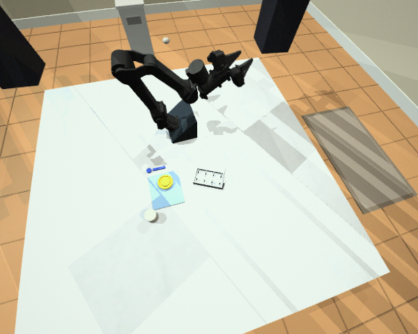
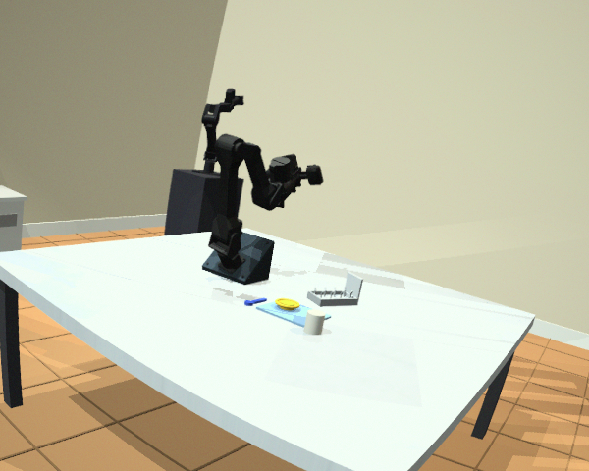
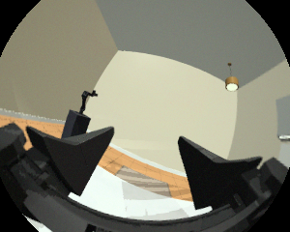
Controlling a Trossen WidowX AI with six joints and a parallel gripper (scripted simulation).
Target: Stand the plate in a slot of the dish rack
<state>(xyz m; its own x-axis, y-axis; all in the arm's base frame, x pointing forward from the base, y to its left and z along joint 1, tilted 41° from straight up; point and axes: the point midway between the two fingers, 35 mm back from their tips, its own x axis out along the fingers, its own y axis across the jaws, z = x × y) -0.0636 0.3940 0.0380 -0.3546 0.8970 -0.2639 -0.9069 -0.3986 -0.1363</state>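
Note:
The yellow plate [image 1: 164, 181] [image 2: 287, 304] lies flat on a light blue board [image 1: 173, 200]. The grey dish rack [image 1: 208, 186] [image 2: 340, 302] stands on the table beside the board, apart from it; short pegs show in it, and a taller panel stands at one end in the exterior view. Its slots look empty. My gripper [image 1: 246, 56] [image 3: 146, 135] is open with nothing between its fingers. It is high above the table, far from the plate and the rack, and points away from both. Neither plate nor rack shows in the wrist view.
A blue spoon-like utensil [image 1: 159, 168] [image 2: 256, 301] lies beside the board near the arm's base. A whitish cup [image 1: 150, 214] [image 2: 313, 323] stands near the board's other end. A second arm on a dark pedestal [image 2: 186, 202] [image 3: 75, 124] stands beyond the table.

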